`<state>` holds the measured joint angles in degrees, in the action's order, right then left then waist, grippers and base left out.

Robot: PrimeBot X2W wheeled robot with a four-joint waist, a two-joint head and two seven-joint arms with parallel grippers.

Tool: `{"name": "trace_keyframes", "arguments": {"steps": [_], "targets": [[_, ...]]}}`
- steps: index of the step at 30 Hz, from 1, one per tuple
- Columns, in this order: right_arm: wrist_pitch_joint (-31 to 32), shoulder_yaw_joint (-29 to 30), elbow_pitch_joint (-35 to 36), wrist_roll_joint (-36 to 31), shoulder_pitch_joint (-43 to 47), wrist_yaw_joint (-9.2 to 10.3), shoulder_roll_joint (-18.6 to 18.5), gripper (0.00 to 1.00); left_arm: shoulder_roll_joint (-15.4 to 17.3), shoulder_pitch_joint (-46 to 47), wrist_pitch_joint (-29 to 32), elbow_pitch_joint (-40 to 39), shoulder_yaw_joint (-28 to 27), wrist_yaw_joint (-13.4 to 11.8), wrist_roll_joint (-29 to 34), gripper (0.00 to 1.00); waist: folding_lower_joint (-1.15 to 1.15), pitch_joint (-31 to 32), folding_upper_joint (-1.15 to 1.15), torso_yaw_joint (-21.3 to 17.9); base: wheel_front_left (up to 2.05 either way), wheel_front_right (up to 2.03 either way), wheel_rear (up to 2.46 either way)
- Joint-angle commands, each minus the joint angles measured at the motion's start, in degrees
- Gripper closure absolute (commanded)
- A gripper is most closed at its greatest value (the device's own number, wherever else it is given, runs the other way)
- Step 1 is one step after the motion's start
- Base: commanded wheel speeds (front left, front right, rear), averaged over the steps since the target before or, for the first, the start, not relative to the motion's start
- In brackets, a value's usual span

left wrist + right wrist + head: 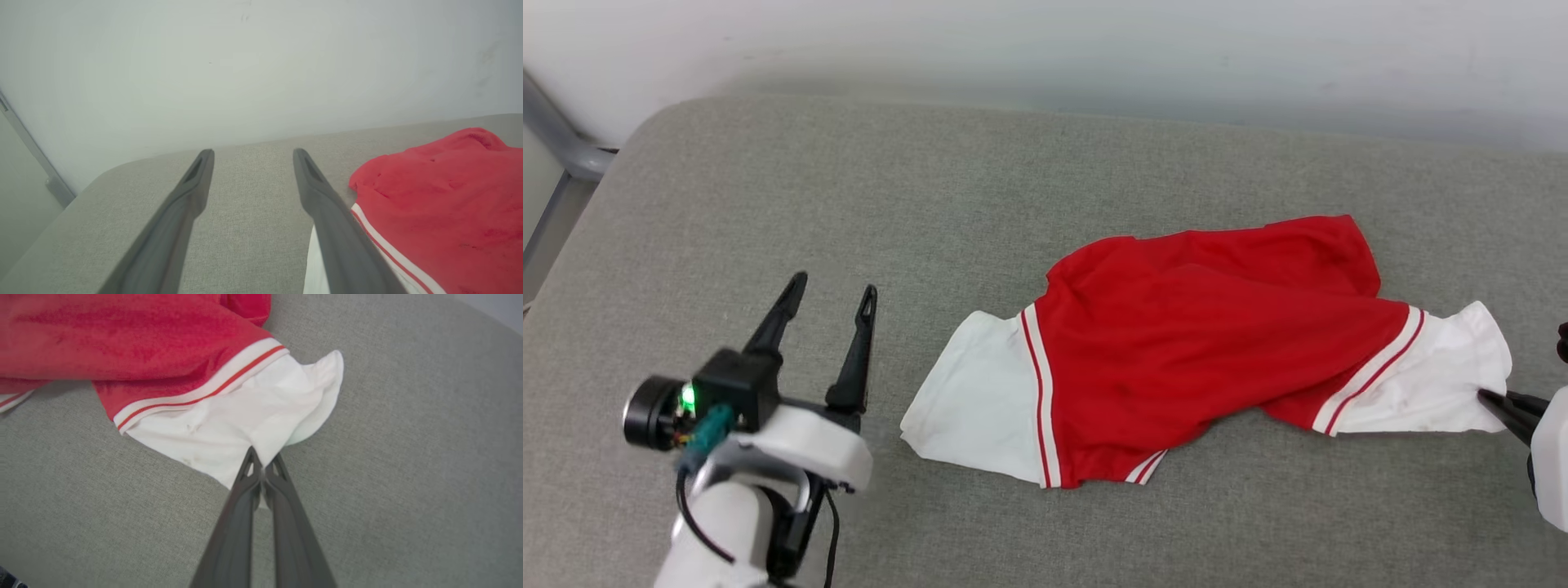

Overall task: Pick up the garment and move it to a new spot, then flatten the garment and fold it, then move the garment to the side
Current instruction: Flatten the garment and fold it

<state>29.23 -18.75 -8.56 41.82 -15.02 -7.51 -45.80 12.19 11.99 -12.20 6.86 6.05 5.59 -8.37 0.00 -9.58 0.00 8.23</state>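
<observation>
One garment, two sleeves; left pincer agape, right pincer tight on one.

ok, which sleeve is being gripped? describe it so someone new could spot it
On the grey upholstered surface lies a crumpled red jersey with two white sleeves. The gripped sleeve is at the end on the robot's right. Unlike the other sleeve, lying free near the open left gripper, its cuff is pinched in the shut right gripper.
</observation>
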Motion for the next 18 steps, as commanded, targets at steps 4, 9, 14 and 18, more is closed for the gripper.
{"name": "trace_keyframes", "arguments": {"steps": [4, 9, 14, 18], "targets": [[-0.40, 1.50, 3.06, -1.55, 2.41, 0.05, 0.85, 1.00, 4.51, 5.12, 9.27, -1.21, 2.49, 1.49, -4.54, 0.00, 0.00, 0.21, 0.00, -0.88, 0.00, 0.00, 0.00], [-0.12, 2.89, 5.34, -3.11, 3.38, 0.05, 2.32, 1.00, 9.57, 9.91, 23.61, -2.38, 7.13, 1.81, -13.28, 0.00, 0.00, -0.18, 0.00, -1.57, 0.00, 0.00, 0.00], [0.40, 3.91, 6.79, -4.28, 3.69, 0.05, 3.48, 1.00, 14.23, 13.15, 37.31, -2.22, 11.95, 1.82, -22.79, 0.00, 0.00, -0.64, 0.00, -2.24, 0.00, 0.00, 0.00], [0.84, 4.26, 7.51, -4.92, 3.75, 0.05, 4.27, 1.00, 17.37, 14.75, 46.66, -1.71, 16.71, 1.82, -26.76, 0.00, 0.00, -1.02, 0.00, -2.94, 0.00, 0.00, 0.00]]}}
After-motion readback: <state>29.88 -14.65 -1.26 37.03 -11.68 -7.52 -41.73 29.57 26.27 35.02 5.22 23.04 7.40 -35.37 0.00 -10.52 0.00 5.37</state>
